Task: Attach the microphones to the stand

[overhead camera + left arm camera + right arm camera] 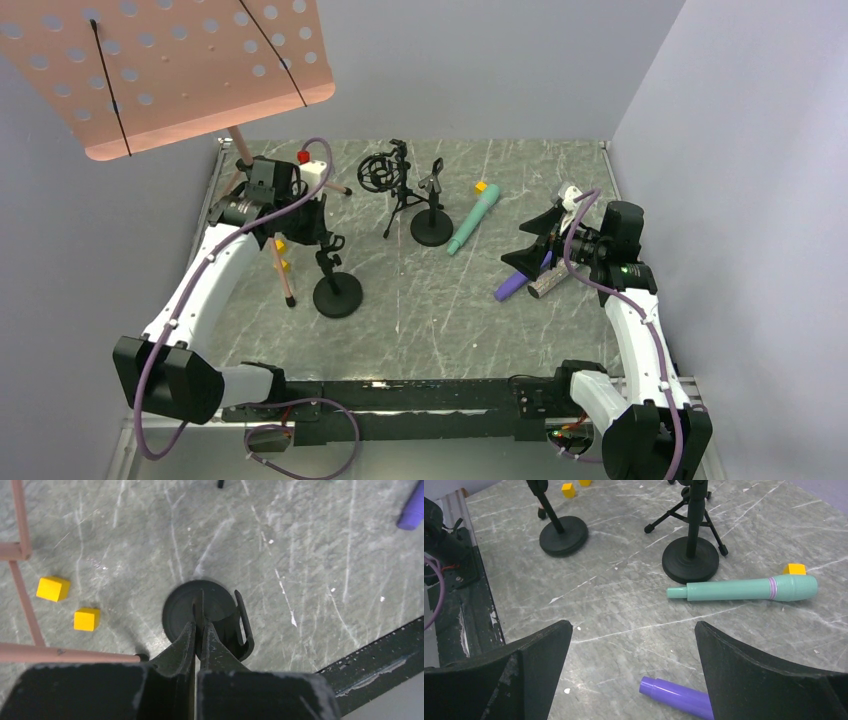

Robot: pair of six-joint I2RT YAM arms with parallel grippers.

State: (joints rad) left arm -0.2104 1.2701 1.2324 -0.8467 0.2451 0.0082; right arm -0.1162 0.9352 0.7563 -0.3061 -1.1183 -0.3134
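Purple microphone is seen nearest, below the widely parted, empty right gripper, the teal microphone beside the round-based stand, and, left of it, the left gripper clamped on a second stand by its clip.

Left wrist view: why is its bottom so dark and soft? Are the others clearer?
Left wrist: the black jaws sit close to the lens, so they and the round black stand base blur. Right wrist: teal-green microphone crisp. Top: even light, faint shadows.
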